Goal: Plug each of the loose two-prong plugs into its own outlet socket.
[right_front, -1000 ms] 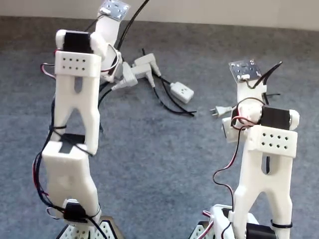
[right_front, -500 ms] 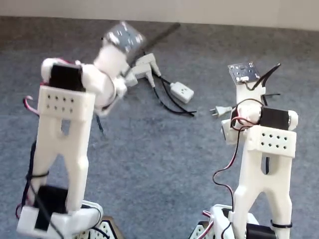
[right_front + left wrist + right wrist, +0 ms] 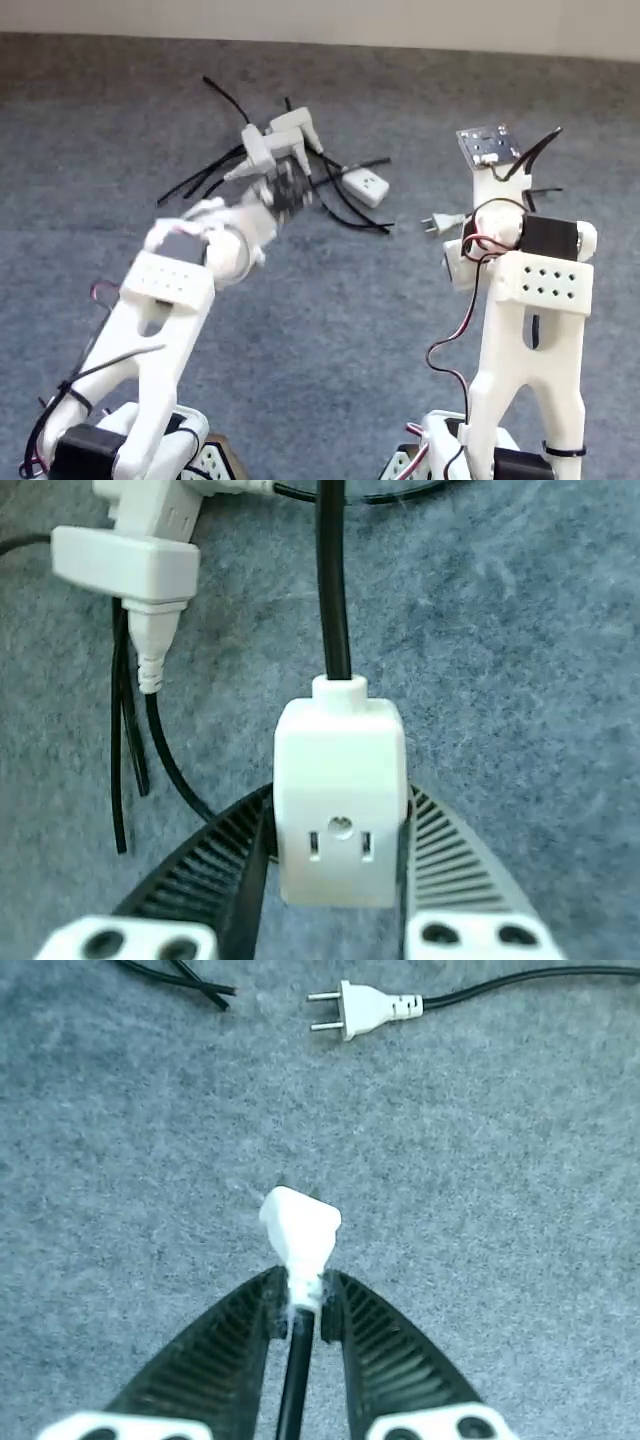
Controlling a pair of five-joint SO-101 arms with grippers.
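Your left tool [image 3: 340,798] is closed on a socket. Its two ribbed black fingers [image 3: 225,850] flank the white outlet socket [image 3: 340,750], whose two slots face the wrist camera. The fingers touch its sides. A black cable [image 3: 330,590] leaves the far end of the socket and runs straight away over the grey table [image 3: 520,630]. Off to one side of that cable lies a joined pair [image 3: 135,560], a white plug seated in another white socket, with thin black leads trailing from it. From the high view, another outlet socket lies flat on the table between the two arms, near the joined pair and nearer the left arm's reach.

Your right tool [image 3: 300,1285] is pressed together, pinching the held plug [image 3: 300,1228] at its neck, where the cable enters. The white body sticks out past the fingertips and points down at the table. Whether its prongs touch the surface cannot be told. Farther out, well apart from the held plug, the loose plug [image 3: 365,1007] lies flat on the table. Its two prongs point toward a pair of crossed black cable ends [image 3: 190,980], and its own lead runs off the opposite way.
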